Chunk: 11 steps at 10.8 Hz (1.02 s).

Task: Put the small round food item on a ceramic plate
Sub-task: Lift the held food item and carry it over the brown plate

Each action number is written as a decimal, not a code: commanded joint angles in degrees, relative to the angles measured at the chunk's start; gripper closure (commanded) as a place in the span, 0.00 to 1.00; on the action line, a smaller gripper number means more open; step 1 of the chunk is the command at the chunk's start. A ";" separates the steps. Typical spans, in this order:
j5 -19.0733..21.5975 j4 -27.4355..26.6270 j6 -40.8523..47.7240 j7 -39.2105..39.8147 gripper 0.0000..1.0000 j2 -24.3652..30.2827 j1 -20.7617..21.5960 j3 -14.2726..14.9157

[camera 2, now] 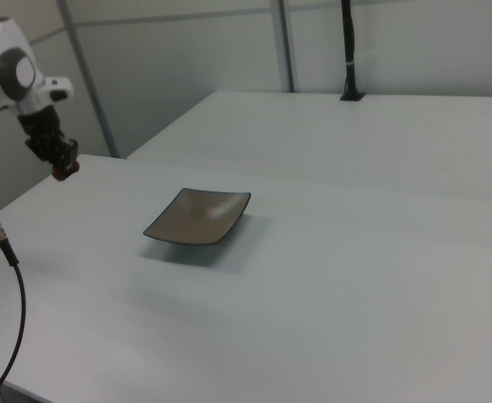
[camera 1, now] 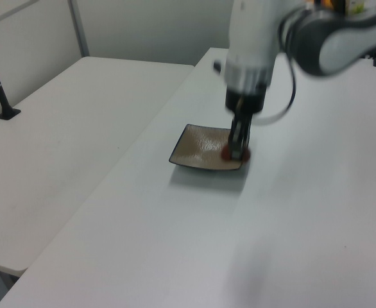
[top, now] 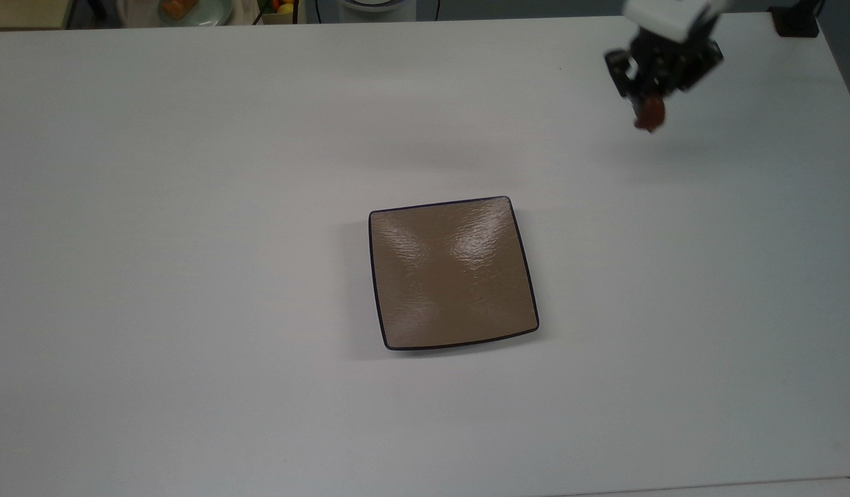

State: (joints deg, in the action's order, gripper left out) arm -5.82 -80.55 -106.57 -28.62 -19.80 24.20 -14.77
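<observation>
White table [top: 190, 207]; black post [camera 2: 348, 50] behind.
</observation>
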 commanded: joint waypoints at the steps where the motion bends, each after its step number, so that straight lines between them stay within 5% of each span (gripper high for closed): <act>1: 5.98 -4.44 7.32 10.14 0.98 9.67 -1.70 5.70; 5: 9.42 -6.72 8.66 25.87 0.98 15.49 -1.79 16.69; 11: 9.69 -6.81 1.75 38.46 0.98 9.88 -8.47 17.67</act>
State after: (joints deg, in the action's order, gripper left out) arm 2.53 -86.49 -99.74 7.06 -7.41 16.53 2.87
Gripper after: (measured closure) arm 0.872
